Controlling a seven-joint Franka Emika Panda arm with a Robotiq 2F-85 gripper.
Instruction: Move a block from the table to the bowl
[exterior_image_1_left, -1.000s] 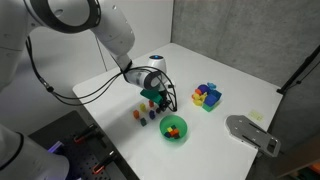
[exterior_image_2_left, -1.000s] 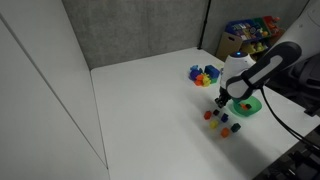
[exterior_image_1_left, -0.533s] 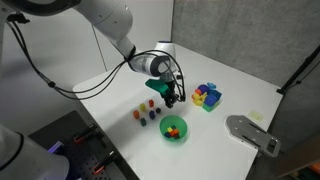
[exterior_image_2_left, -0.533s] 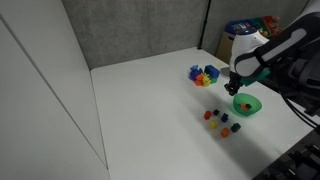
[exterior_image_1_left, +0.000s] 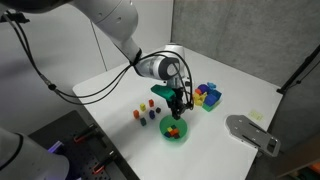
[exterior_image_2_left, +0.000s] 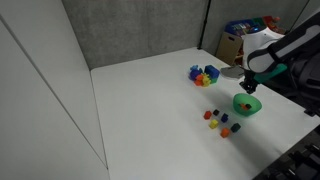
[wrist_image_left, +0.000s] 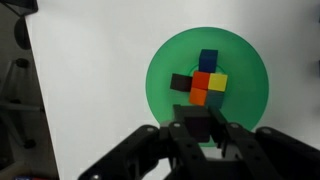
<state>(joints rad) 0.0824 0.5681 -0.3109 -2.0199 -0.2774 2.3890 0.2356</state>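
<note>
On the table (exterior_image_1_left: 115, 85), loose cubes (exterior_image_1_left: 146, 115) wait at about 10 o'clock from the bowl (exterior_image_1_left: 165, 131), probably stock for further trips. The gripper (exterior_image_1_left: 176, 108) hangs directly over the bowl, jaws narrowed on a small dark block (wrist_image_left: 200, 126), apparently placed so it can drop among the cubes inside. At 2 o'clock from the bowl sits the blocky cluster (exterior_image_1_left: 207, 96). The table is plain matte white, backed by grey panels (exterior_image_1_left: 230, 30).
</note>
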